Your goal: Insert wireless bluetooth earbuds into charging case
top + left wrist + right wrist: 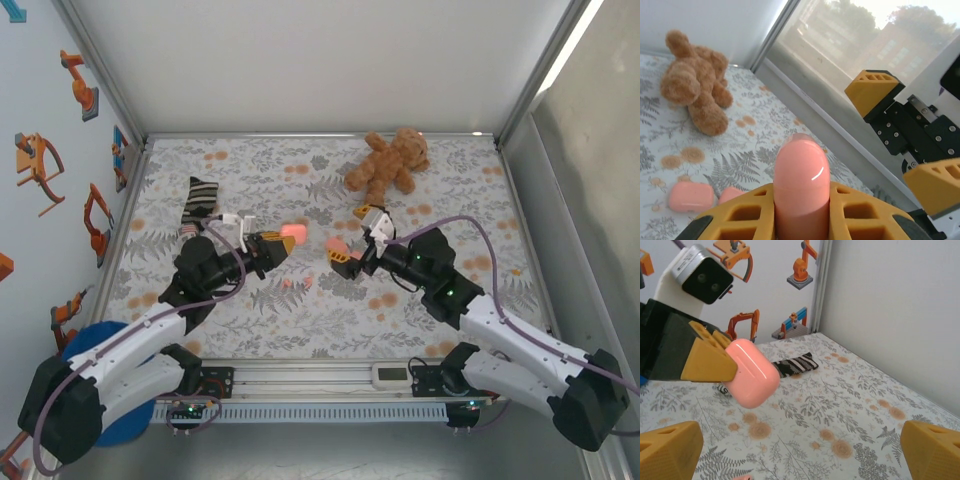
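My left gripper (281,244) is shut on a pink charging case (293,233), held above the cloth. In the left wrist view the case (801,182) stands closed between my yellow fingers (860,212). My right gripper (358,237) faces it, open and empty, with its fingertips (932,452) wide apart. The right wrist view has the held case (751,372) at upper left. Two tiny pink earbuds (291,285) lie on the cloth below the grippers. Another pink case (691,196) lies on the cloth by the right gripper, a smaller pink piece (732,194) beside it.
A brown teddy bear (388,162) sits at the back right. A striped sock (200,205) lies at the back left. The flowered cloth (440,190) covers the floor, and white walls and metal rails enclose it.
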`<state>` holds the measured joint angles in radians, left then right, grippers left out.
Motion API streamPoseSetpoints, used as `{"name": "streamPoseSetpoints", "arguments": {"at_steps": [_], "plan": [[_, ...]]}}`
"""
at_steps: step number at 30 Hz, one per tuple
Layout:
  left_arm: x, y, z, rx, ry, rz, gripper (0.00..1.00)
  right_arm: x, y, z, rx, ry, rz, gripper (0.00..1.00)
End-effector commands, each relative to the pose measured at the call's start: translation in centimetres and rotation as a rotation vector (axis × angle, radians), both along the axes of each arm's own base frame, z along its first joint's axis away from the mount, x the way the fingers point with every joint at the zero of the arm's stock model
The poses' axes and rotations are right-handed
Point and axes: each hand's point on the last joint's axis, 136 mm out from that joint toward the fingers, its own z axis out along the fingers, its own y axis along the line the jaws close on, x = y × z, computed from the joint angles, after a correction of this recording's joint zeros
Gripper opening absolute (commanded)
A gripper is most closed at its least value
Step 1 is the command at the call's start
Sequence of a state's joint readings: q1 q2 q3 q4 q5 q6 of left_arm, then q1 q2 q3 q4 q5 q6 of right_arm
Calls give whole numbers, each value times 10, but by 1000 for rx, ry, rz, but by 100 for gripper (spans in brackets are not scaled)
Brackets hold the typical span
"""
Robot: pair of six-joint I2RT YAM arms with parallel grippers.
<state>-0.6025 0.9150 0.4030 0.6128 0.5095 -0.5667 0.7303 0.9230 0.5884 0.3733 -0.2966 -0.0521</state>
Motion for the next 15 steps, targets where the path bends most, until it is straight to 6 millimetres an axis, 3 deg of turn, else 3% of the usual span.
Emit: {"name": "streamPoseSetpoints", "arguments": {"at_steps": [1, 7, 15], "plan": [[-9, 11, 34, -60, -222, 38, 0, -10, 0, 22, 115, 20, 62, 99], [-30, 22, 57, -114, -381, 34, 0, -20, 7, 32, 139, 45, 145, 99], [-57, 34, 81, -143, -602, 32, 0, -43, 25, 65, 184, 27, 347, 99]]}}
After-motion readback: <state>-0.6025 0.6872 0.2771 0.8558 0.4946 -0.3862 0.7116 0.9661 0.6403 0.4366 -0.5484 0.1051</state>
